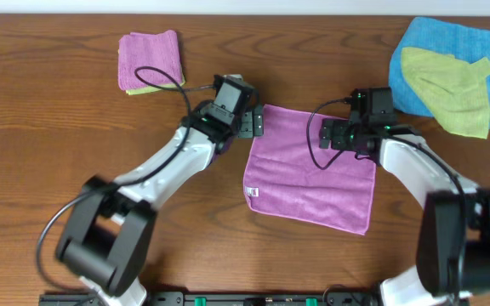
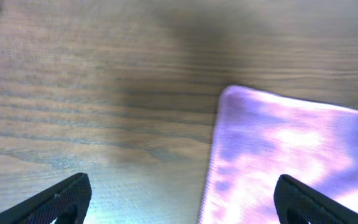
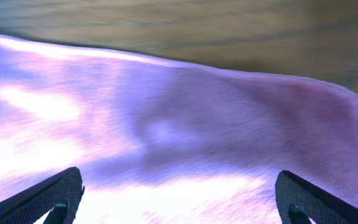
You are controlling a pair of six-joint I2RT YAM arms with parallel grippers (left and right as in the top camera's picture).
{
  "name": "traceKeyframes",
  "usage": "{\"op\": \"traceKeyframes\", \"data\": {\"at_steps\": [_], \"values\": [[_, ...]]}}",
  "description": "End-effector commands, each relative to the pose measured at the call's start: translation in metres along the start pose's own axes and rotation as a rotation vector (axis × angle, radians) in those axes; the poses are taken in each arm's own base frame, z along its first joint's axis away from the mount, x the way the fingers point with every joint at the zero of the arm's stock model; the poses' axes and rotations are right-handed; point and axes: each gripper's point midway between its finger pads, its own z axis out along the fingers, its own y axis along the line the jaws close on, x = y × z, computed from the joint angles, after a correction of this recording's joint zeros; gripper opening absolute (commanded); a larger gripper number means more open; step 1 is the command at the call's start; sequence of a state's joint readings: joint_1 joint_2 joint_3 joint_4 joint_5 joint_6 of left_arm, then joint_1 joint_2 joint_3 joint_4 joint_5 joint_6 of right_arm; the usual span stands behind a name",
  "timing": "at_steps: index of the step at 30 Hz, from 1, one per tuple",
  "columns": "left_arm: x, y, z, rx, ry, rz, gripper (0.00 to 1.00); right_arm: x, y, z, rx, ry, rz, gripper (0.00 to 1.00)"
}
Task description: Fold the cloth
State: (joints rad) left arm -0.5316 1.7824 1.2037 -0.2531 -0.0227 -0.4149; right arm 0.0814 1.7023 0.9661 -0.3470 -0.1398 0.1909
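The cloth [image 1: 311, 170] is a purple-magenta towel spread flat at the table's middle, with a small white tag [image 1: 254, 194] at its near-left corner. My left gripper [image 1: 256, 121] hovers open over its far-left corner. In the left wrist view that gripper [image 2: 179, 202] straddles the cloth's [image 2: 291, 143] edge, one finger over wood and the other over fabric. My right gripper [image 1: 334, 134] is open over the cloth's far-right part. In the right wrist view the right gripper [image 3: 179, 202] has only cloth [image 3: 166, 124] below it and grips nothing.
A folded purple cloth [image 1: 150, 58] lies at the back left with a yellow-green strip [image 1: 143, 88] showing under it. At the back right a yellow-green cloth [image 1: 449, 89] lies on a larger blue cloth [image 1: 436, 42]. Brown wooden table [image 1: 58, 127] all around.
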Motion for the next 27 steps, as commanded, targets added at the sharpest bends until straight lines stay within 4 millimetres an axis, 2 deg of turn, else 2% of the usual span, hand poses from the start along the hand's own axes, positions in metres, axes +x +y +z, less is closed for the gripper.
{"op": "traceKeyframes", "data": {"at_steps": [1,4,6,9,12,15,18,22,27], "values": [[-0.005,-0.023,-0.023,0.119,0.020,0.050,0.95,0.008,0.030,-0.012,-0.177,0.037,-0.002,0.99],[0.012,-0.046,-0.032,0.228,0.090,0.095,0.95,0.015,0.051,-0.029,-0.295,0.070,0.003,0.99],[0.035,-0.051,-0.035,0.252,0.177,0.132,0.95,0.025,0.058,-0.049,-0.322,0.109,0.032,0.99],[0.073,-0.039,-0.043,0.213,0.336,0.130,0.95,0.045,0.044,-0.082,-0.242,0.150,0.057,0.99],[0.105,-0.034,-0.063,0.242,0.510,0.088,0.95,0.061,0.036,-0.120,-0.220,0.160,0.081,0.99],[0.131,-0.033,-0.086,0.276,0.653,0.042,0.95,0.084,0.028,-0.147,-0.207,0.161,0.102,0.99],[0.150,-0.032,-0.089,0.258,0.709,0.054,0.95,0.111,0.022,-0.150,-0.206,0.174,0.130,0.99],[0.169,-0.037,-0.093,0.269,0.757,0.071,0.95,0.138,0.025,-0.147,-0.246,0.200,0.219,0.99],[0.188,-0.026,-0.097,0.225,0.829,0.020,0.95,0.157,0.016,-0.141,-0.196,0.227,0.323,0.99]]}}
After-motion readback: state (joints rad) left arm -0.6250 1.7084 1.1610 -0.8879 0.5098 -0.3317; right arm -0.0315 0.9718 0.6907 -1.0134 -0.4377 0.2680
